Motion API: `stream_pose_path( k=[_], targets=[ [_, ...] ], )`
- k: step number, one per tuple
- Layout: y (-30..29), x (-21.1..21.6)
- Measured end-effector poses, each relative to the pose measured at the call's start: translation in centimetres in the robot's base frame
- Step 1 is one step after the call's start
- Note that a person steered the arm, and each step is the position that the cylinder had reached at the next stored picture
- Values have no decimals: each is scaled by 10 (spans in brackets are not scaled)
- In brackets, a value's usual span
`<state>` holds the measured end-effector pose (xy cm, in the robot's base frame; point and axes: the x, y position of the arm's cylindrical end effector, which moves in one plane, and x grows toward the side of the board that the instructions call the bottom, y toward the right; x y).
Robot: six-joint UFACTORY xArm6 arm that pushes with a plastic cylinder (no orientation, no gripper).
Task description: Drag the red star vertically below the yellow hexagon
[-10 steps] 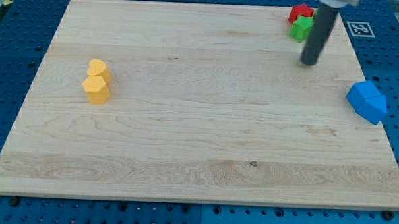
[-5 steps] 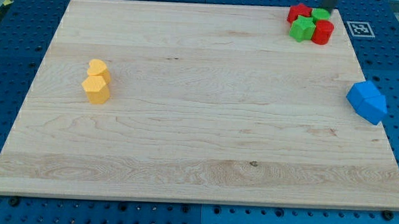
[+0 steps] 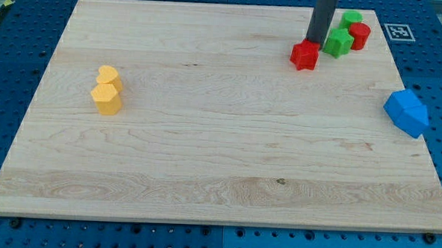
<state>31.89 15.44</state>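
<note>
The rod comes down from the view's top edge, and my tip [image 3: 315, 40] sits just above and a shade to the right of the red star [image 3: 305, 55], touching it or very nearly so. The tool is a plain rod with nothing to open or close; it holds nothing and can only press against a block's side.

The red star lies in the upper right part of the wooden surface [image 3: 219, 176], a little left of a small cluster: a green star-like block [image 3: 337, 42], another green block [image 3: 352, 18] behind it, and a red cylinder [image 3: 359, 35]. The star stands just clear of that cluster. Far off at the view's left sits the yellow hexagon [image 3: 106, 99], with a yellow heart [image 3: 108, 76] touching its upper side. A blue block [image 3: 407, 113] rests near the right edge.

The star looks small, rigid and light, likely to slide easily on the smooth wood. Its points make it awkward, I would say: a push on one arm may spin it rather than move it. Pressing into the notch between two arms, on the side facing away from the goal, should keep it steadier. The goal, below the hexagon, lies well apart, so the push needs to come from the star's upper right.
</note>
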Motion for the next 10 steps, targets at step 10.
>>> stream_pose_path(
  k=[10],
  targets=[
    [-162,196]
  ],
)
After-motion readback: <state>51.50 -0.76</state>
